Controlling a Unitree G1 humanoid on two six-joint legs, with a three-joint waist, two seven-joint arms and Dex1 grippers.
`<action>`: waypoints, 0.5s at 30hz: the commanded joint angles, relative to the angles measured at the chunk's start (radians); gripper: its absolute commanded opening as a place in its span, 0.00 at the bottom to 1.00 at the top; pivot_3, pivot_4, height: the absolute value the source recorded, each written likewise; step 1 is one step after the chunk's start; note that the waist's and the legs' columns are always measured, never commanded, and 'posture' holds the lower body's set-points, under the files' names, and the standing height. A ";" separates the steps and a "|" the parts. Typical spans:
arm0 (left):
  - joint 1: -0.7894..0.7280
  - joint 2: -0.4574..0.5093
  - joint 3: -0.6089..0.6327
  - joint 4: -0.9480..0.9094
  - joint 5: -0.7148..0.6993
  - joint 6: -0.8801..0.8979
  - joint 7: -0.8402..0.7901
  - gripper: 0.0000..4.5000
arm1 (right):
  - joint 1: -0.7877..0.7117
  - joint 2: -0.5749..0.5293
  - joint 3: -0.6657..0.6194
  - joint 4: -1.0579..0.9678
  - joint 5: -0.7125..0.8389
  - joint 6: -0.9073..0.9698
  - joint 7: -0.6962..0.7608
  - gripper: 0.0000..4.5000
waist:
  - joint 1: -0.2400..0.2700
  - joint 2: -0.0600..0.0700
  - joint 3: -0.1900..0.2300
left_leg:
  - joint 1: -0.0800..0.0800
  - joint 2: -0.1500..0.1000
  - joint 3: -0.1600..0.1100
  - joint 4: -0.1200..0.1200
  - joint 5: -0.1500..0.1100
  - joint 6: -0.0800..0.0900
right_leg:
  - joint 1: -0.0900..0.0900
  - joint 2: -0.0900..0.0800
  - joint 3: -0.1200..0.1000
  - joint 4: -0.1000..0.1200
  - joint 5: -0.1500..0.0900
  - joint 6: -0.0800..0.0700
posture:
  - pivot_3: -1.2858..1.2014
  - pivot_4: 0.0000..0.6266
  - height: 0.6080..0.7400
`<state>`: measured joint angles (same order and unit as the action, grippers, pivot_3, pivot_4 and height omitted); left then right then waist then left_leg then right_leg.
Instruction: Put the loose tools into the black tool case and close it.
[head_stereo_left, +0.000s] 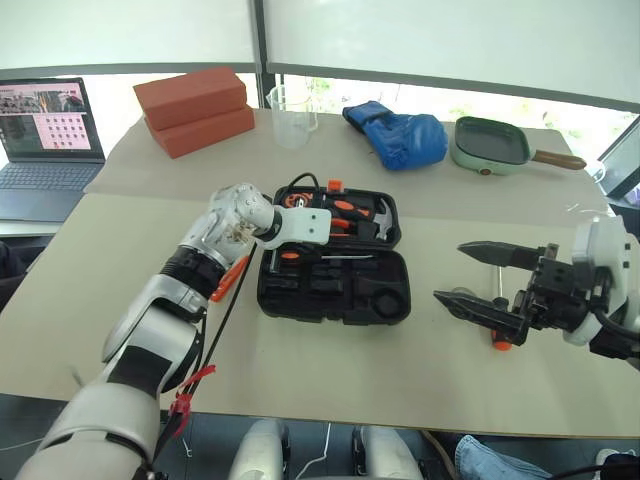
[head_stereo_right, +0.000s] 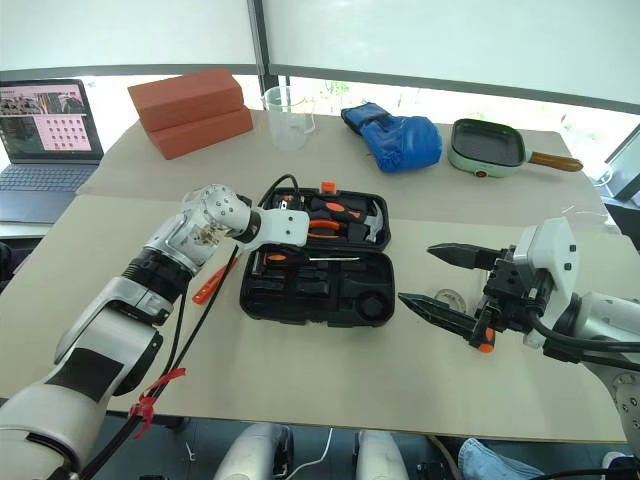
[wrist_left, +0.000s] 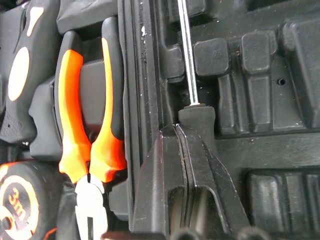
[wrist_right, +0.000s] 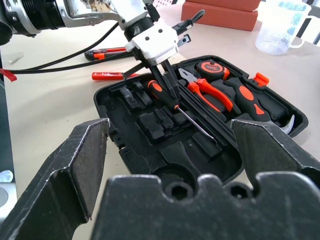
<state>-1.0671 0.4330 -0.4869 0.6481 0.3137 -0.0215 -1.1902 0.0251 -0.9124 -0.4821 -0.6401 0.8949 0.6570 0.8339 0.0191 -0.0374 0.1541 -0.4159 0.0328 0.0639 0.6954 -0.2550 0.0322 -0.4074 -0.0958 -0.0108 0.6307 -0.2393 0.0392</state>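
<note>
On the beige counter (head_stereo_left: 420, 350), the open black tool case (head_stereo_left: 333, 297) holds a screwdriver (wrist_right: 170, 101) touched at its handle by the shut left gripper (wrist_right: 167, 86), shaft lying along the hinge, while the right gripper (head_stereo_left: 480, 280) is held wide apart beside the case.

One black tool case (head_stereo_right: 318, 290) is lying open, holding one screwdriver (wrist_right: 176, 108), one pair of pliers (wrist_right: 209, 94), one hammer (wrist_right: 257, 106) and one tape measure (wrist_right: 212, 68). Two red bricks (head_stereo_left: 195, 110) are sitting stacked; one measuring jug (head_stereo_left: 293, 114), one blue glove (head_stereo_left: 400, 134), one green pan (head_stereo_left: 492, 144) and one laptop (head_stereo_left: 48, 140) are accompanying them.
</note>
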 joint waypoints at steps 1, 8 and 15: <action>0.014 -0.021 -0.028 0.022 0.020 -0.035 -0.007 0.01 | 0.000 0.008 -0.010 -0.017 -0.008 -0.025 -0.004 1.00 | 0.003 0.000 0.000 | 0.000 0.000 0.000 0.000 0.000 0.000 | 0.000 0.000 0.000 0.000 0.000 0.000 | 0.52 0.24 0.99; 0.020 -0.029 -0.018 0.039 0.018 -0.047 -0.004 0.01 | 0.022 0.023 -0.011 -0.008 -0.037 -0.031 -0.002 1.00 | 0.007 0.000 0.000 | 0.000 0.000 0.000 0.001 0.000 0.000 | 0.001 0.000 0.000 0.000 0.000 0.000 | 0.52 0.24 0.99; 0.007 -0.071 -0.021 0.099 0.029 -0.068 0.030 0.01 | 0.025 0.030 0.001 0.008 -0.060 -0.040 0.006 1.00 | 0.013 0.001 -0.001 | 0.001 -0.001 -0.001 0.001 0.000 0.000 | 0.002 0.000 0.000 -0.001 0.000 0.001 | 0.52 0.24 0.99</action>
<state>-1.0677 0.3887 -0.4814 0.7113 0.3221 -0.0861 -1.1667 0.0535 -0.8894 -0.4753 -0.6315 0.8410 0.6443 0.8365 0.0320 -0.0366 0.1534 -0.4147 0.0322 0.0633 0.6965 -0.2553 0.0327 -0.4046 -0.0961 -0.0108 0.6301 -0.2392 0.0399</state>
